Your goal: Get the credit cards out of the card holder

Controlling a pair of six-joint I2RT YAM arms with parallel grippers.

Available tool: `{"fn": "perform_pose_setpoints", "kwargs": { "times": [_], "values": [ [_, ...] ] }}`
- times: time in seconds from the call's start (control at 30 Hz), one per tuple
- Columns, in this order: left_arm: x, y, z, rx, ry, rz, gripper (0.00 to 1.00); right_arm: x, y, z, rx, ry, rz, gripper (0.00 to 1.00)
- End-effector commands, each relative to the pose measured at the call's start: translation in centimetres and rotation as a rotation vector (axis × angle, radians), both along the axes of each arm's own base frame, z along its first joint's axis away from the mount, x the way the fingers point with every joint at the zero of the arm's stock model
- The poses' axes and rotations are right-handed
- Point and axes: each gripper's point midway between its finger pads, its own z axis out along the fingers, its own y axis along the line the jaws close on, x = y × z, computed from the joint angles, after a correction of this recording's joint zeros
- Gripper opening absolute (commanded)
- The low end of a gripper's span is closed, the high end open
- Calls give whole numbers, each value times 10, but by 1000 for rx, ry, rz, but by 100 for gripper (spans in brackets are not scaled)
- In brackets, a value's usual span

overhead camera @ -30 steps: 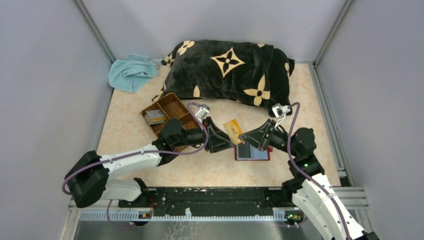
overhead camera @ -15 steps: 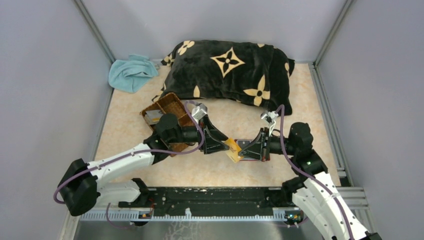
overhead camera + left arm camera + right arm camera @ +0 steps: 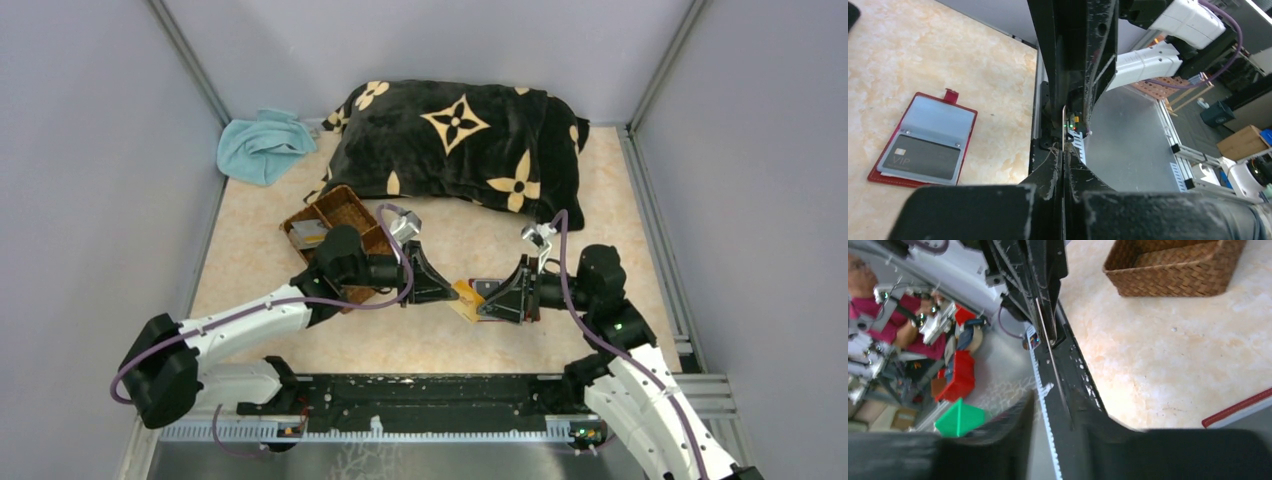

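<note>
Top external, mid-frame: left claw (image 3: 453,293) clamped on yellow card (image 3: 464,299); right claw (image 3: 482,304) apart around same card; card holder (image 3: 923,145) open on desk (image 3: 620,200).

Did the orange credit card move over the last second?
Yes. The flat orange credit card shifted toward the table's near edge, away from the black flower-patterned pillow.

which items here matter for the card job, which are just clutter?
Job: open red card holder, dark VIP card inside it, yellow card in left pincer, brown wicker basket (likely drop spot).
Clutter: black flower-print pillow, light blue cloth.
</note>
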Motion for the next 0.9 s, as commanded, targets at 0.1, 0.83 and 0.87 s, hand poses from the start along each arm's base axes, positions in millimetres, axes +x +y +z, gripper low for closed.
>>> {"fn": "perform_pose_setpoints", "kwargs": {
  "times": [0.1, 0.83, 0.87],
  "values": [
    [72, 19, -4, 126, 24, 458, 0, 44, -16, 24, -29, -133, -309, 52],
    [210, 250, -17, 178, 329, 1499, 0, 48, -14, -36, -70, -33, -303, 53],
    [213, 257, -21, 179, 348, 1502, 0, 48, -14, -37, -71, -31, -302, 53]
  ]
}}
